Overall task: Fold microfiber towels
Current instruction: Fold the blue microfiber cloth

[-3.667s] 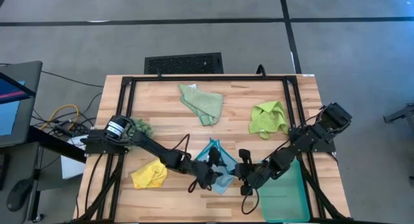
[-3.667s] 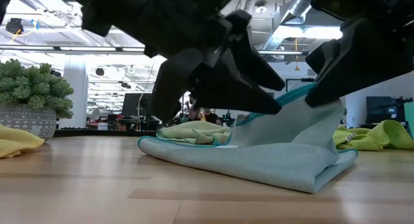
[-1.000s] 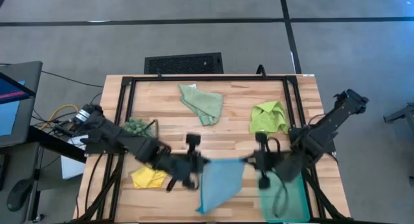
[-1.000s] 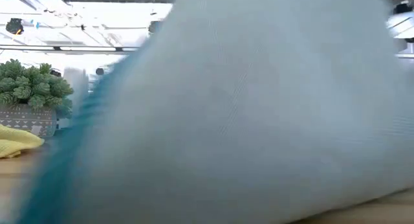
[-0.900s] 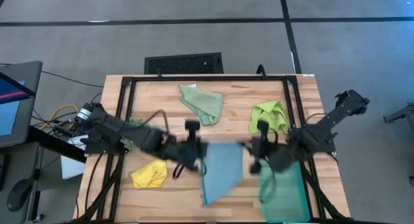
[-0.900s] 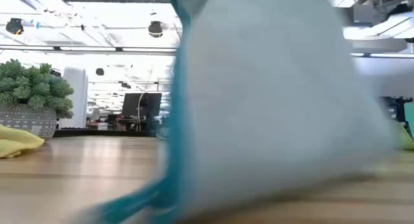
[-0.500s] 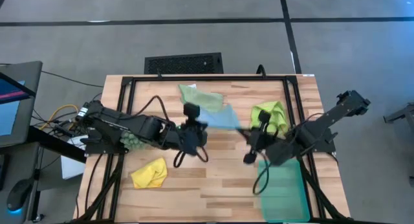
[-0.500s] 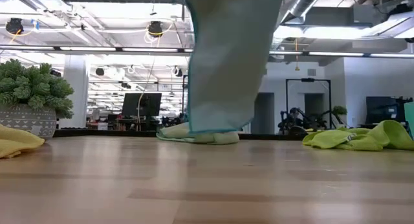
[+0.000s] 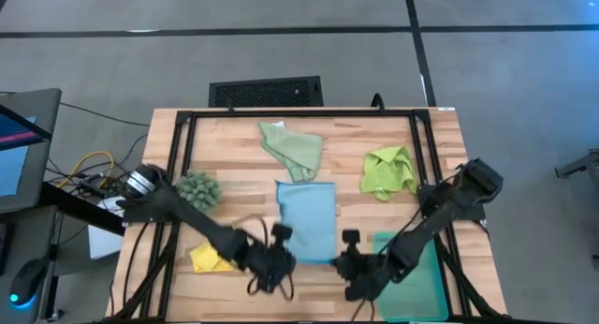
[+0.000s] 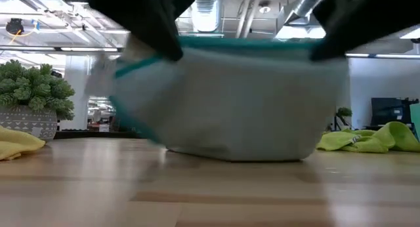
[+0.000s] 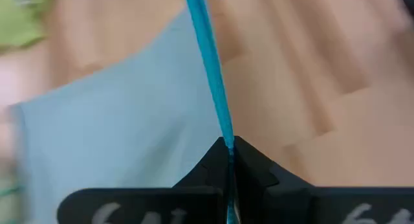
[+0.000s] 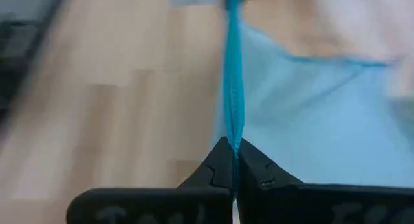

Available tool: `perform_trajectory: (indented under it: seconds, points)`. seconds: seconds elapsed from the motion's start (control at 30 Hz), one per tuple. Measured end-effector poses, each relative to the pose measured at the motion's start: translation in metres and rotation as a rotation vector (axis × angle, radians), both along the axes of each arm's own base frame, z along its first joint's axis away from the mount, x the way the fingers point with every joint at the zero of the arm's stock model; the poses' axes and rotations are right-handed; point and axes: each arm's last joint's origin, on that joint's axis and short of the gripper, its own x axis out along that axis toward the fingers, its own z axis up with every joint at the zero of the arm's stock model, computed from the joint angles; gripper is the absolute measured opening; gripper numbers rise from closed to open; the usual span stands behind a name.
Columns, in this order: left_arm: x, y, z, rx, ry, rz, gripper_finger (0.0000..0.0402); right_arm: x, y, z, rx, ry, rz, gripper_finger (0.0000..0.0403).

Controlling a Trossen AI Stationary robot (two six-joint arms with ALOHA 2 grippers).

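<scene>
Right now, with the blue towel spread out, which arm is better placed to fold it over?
Neither alone. The left gripper and right gripper are each shut on a near corner of the light blue towel, level with each other. Both together look best placed to carry that near edge toward the far one.

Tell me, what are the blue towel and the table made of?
The blue towel looks like soft woven cloth, matte, with a darker teal stitched edge; it sags and bends where it hangs. The table seems to be pale wood: smooth planks with visible grain and joints.
</scene>
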Motion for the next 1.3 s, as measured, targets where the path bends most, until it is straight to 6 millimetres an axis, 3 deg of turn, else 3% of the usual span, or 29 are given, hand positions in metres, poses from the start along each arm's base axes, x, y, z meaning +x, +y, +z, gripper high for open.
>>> perform_trajectory:
  seconds: [0.17,0.3,0.63,0.8,0.93,1.03,1.13,1.3]
  points:
    - [-0.001,-0.045,-0.021,-0.105,-0.024,-0.028,0.0,0.001,0.022,-0.018,0.091,0.049,0.124,0.0019]
    - [-0.004,-0.06,-0.014,-0.193,-0.014,-0.001,0.0,0.005,0.029,-0.015,0.144,0.068,0.168,0.002]
    - [0.008,-0.055,0.034,-0.257,-0.018,0.124,0.0,0.003,0.027,-0.008,0.065,0.008,0.095,0.0016]
    - [0.008,-0.052,0.075,-0.262,0.017,0.187,0.0,-0.014,0.026,0.036,0.072,-0.116,0.087,0.0008]
    - [0.003,-0.058,0.116,-0.31,-0.026,0.166,0.0,-0.035,0.032,0.089,0.142,-0.296,0.218,0.0015]
    - [0.0,-0.054,0.153,-0.33,-0.079,0.144,0.0,-0.045,0.027,0.139,0.188,-0.448,0.27,0.0014]
    - [-0.004,-0.042,0.183,-0.273,-0.142,0.138,0.0,-0.052,0.012,0.174,0.152,-0.523,0.292,0.0007]
    - [0.001,0.002,0.199,-0.067,-0.135,0.217,0.0,-0.042,-0.039,0.192,0.07,-0.492,0.161,0.0009]
